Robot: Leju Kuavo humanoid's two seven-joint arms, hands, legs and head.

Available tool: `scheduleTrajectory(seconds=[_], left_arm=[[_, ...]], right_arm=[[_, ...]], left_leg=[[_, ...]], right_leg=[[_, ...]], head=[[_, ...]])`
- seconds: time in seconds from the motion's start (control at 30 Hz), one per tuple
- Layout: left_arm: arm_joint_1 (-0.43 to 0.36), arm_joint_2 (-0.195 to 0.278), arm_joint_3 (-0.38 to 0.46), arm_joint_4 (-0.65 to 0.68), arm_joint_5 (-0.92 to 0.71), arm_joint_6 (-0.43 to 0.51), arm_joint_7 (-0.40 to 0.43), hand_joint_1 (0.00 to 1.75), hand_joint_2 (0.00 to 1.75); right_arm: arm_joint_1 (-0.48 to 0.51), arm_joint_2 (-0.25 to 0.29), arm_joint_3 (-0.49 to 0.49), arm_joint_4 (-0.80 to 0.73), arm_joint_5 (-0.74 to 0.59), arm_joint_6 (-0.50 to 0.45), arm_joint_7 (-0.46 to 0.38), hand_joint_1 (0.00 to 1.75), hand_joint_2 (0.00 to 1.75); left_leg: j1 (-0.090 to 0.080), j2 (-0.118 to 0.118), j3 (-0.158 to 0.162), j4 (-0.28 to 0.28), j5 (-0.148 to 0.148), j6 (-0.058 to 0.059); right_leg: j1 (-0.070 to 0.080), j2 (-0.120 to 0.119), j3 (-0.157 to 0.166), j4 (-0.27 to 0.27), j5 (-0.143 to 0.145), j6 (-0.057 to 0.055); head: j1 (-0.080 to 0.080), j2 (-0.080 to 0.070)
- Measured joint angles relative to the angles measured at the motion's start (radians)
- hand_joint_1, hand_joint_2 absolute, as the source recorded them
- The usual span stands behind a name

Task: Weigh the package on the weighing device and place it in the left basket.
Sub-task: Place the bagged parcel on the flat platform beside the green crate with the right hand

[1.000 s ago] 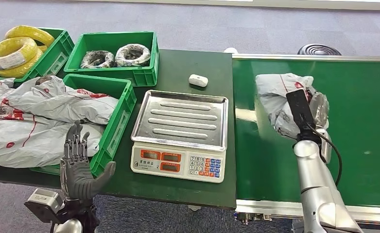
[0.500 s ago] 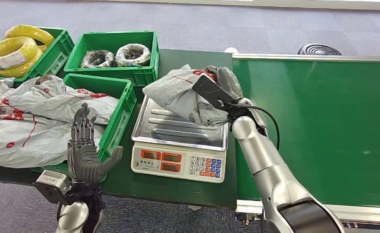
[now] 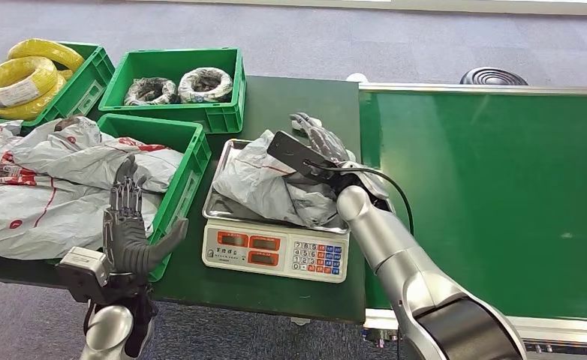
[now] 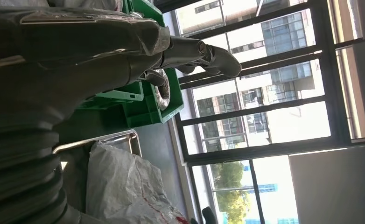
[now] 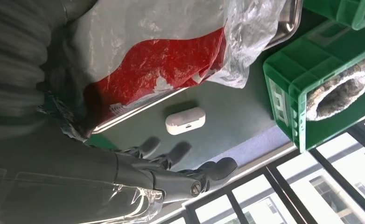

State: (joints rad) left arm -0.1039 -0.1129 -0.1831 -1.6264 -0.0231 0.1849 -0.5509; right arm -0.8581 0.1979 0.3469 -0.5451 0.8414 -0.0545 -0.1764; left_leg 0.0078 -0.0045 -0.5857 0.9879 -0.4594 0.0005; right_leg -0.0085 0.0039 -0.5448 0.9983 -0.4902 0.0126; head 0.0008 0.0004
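A grey plastic package (image 3: 264, 184) lies on the steel pan of the weighing device (image 3: 279, 217) at the centre of the head view, its long axis running from upper left to lower right, one end spilling over the pan's right rim. The right hand (image 3: 317, 139) stretches flat just above the package's upper right edge, fingers extended toward the top of the frame and holding nothing; the right wrist view shows the fingers (image 5: 171, 175) spread over the table (image 3: 305, 97) near a small white case (image 5: 185, 121). The left hand (image 3: 129, 232) stands upright at lower left, fingers apart and empty, just beside the front corner of the left basket (image 3: 189, 161), already heaped with grey bags. Bare tabletop lies between scale and basket, and the conveyor belt (image 3: 493, 195) is bare at right. Half a second earlier the package hung tilted above the pan in the right hand; it now rests on it, released.
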Motion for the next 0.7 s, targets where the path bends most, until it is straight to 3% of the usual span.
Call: scheduleTrajectory(seconds=[0.17, 0.43, 0.7], left_arm=[[-0.012, 0.000, 0.000, 0.017, -0.118, -0.008, 0.042, 0.00, 1.75], [-0.107, 0.009, -0.007, 0.097, -0.202, -0.023, 0.081, 0.00, 1.75], [-0.179, 0.016, -0.028, 0.181, -0.217, -0.034, 0.095, 0.00, 1.75]], right_arm=[[0.062, -0.025, -0.037, -0.108, -0.121, -0.014, -0.053, 0.00, 1.75], [0.240, -0.106, -0.125, -0.450, -0.295, -0.021, -0.120, 0.00, 1.75], [0.363, -0.161, -0.193, -0.632, -0.355, -0.035, -0.155, 0.00, 1.75]], left_leg=[[0.000, 0.000, 0.000, 0.000, 0.000, 0.000], [0.000, -0.001, 0.000, 0.000, 0.000, 0.000], [0.000, 0.000, 0.000, 0.000, 0.000, 0.000]], right_leg=[[0.000, 0.000, 0.000, 0.000, 0.000, 0.000], [0.000, -0.001, 0.000, 0.000, 0.000, 0.000], [0.000, 0.000, -0.001, -0.001, 0.000, 0.000]], head=[[0.000, 0.000], [0.000, 0.000], [0.000, 0.000]])
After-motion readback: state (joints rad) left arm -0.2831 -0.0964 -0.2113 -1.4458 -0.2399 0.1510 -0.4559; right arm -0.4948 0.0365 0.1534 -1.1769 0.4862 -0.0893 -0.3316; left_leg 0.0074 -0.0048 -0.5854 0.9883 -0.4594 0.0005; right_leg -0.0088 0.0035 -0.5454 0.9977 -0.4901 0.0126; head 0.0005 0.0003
